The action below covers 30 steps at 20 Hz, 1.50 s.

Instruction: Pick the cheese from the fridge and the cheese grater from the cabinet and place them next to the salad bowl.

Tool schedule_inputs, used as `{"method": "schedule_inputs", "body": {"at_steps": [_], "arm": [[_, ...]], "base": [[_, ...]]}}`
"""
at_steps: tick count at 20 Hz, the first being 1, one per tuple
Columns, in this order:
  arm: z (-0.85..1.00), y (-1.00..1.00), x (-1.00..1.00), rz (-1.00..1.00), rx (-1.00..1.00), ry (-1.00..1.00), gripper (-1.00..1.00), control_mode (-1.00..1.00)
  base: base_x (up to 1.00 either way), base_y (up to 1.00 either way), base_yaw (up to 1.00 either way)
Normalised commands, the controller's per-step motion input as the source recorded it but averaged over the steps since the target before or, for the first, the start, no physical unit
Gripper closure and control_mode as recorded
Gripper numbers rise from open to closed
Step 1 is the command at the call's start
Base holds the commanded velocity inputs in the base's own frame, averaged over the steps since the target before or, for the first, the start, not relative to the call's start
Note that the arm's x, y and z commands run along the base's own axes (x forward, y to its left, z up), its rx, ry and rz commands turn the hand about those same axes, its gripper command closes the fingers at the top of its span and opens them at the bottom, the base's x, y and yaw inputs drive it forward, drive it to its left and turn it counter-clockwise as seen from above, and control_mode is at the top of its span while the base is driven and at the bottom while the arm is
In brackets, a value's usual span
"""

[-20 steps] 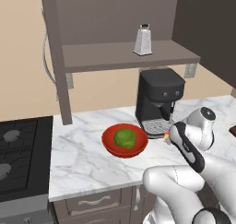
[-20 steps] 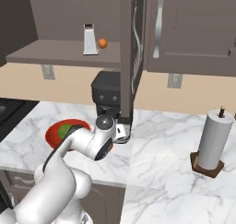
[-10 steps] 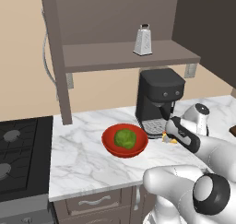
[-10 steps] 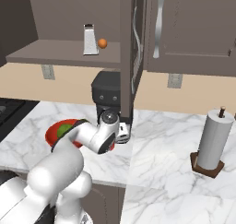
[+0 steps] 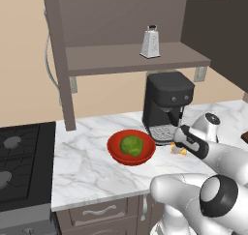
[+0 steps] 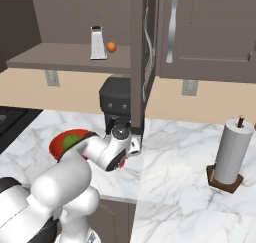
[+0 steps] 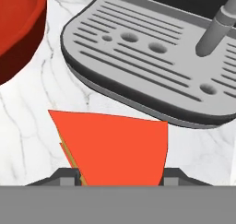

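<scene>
A wide white marble counter (image 5: 87,156) with grey veins runs across the middle of the left base view. A tan wall rises behind it. At the top of that view hangs the dark grey-brown cabinet (image 5: 60,60) with a flat shelf and thick side panels. In the lower left corner sits a black stove top (image 5: 19,156). Grey drawers with silver handles (image 5: 99,212) run under the counter at the bottom.

A black coffee machine (image 5: 167,98) stands in the middle right, under the shelf. Just to its left on the counter is the wide red salad bowl (image 5: 131,148) with a green leafy ball inside. At the right of the right base view stands a white paper towel roll (image 6: 232,152) on a dark wooden base.

The small silver cheese grater (image 5: 150,42) with a dark handle stands upright on the shelf, near the top middle. In the right base view a small orange ball (image 6: 111,47) sits just beside it.

The claw (image 5: 177,149) is low over the counter, to the right of the bowl and in front of the coffee machine's tray. It is open around the small yellow-orange cheese (image 7: 113,149) wedge with a red rind.
</scene>
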Motion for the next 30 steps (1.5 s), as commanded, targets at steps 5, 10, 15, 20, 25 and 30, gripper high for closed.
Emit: {"method": "schedule_inputs", "body": {"at_steps": [5, 10, 15, 20, 25, 30], "arm": [[-0.35, 0.14, 0.0, 0.0, -0.03, -0.09, 1.0, -1.0], [-0.54, 0.18, 0.0, 0.0, 0.0, -0.02, 1.0, -1.0], [-0.36, 0.23, 0.0, 0.0, 0.0, 0.0, -1.0, -1.0], [0.0, 0.06, -0.01, 0.0, 0.0, 0.0, -1.0, -1.0], [0.14, 0.08, -0.5, 0.0, 0.0, -0.14, -1.0, -1.0], [0.65, 0.09, -0.38, 0.0, -0.01, -0.16, -1.0, -1.0]], "base": [[0.0, 0.0, 0.0], [0.0, 0.0, 0.0], [0.0, 0.0, 0.0], [0.0, 0.0, 0.0], [0.0, 0.0, 0.0], [0.0, 0.0, 0.0]]}}
